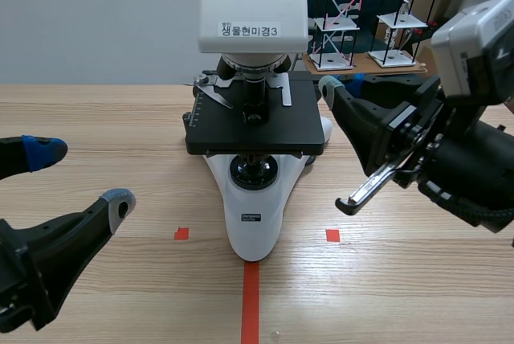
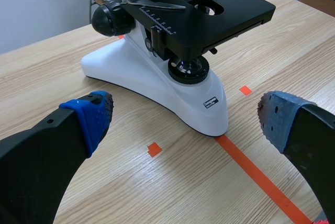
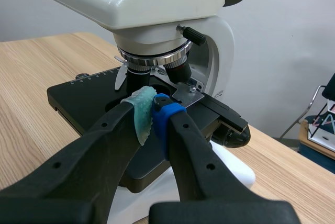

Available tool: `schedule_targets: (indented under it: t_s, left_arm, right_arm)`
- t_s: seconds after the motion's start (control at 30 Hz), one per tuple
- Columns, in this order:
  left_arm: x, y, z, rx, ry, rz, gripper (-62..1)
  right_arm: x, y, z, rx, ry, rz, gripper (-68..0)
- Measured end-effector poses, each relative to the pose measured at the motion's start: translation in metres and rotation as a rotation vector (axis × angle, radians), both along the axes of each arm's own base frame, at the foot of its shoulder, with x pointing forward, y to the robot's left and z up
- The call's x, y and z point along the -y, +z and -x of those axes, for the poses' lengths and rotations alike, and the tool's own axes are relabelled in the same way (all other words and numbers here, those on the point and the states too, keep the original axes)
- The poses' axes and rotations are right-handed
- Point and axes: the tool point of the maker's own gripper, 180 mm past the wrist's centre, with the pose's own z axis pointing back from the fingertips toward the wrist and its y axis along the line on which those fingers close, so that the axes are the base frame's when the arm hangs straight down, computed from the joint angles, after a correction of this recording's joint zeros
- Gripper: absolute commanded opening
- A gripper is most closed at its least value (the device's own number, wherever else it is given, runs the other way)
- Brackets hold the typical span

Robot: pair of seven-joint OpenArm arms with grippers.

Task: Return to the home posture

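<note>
The right gripper (image 3: 152, 115) hangs clenched on nothing, pads touching beside the stage of the microscope (image 1: 255, 199), apparently finished there; the left gripper (image 1: 80, 177) sits spread wide, low over the table (image 1: 401, 296), both free to retreat home

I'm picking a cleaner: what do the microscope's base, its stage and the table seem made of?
The base is glossy white, painted metal or moulded plastic; the sheen leaves it open. The stage is matt black, probably coated metal, flat with a white scale. The table shows pale wood grain, likely laminate or veneer.
</note>
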Motion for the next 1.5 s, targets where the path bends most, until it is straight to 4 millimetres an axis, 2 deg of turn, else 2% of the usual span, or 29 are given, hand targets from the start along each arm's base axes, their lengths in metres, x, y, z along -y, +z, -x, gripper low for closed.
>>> schedule_targets:
  t_s: [0.63,0.83,1.0,1.23,1.5]
  left_arm:
    - [0.000,0.000,0.000,0.000,0.000,0.000,-2.8]
    - [0.000,0.000,0.000,0.000,0.000,0.000,-2.8]
    - [0.000,0.000,0.000,0.000,0.000,0.000,-2.8]
    - [0.000,0.000,0.000,0.000,0.000,0.000,-2.8]
    - [0.000,0.000,0.000,0.000,0.000,0.000,-2.8]
  right_arm:
    - [0.000,0.000,0.000,0.000,0.000,0.000,-63.3]
    - [0.001,-0.002,0.001,-0.007,-0.003,0.001,-45.6]
    - [0.018,-0.016,0.011,-0.052,-0.045,0.039,-36.1]
    - [0.030,-0.025,0.045,-0.119,-0.017,0.122,-12.0]
    - [0.059,-0.046,0.080,-0.270,-0.090,0.120,-0.4]
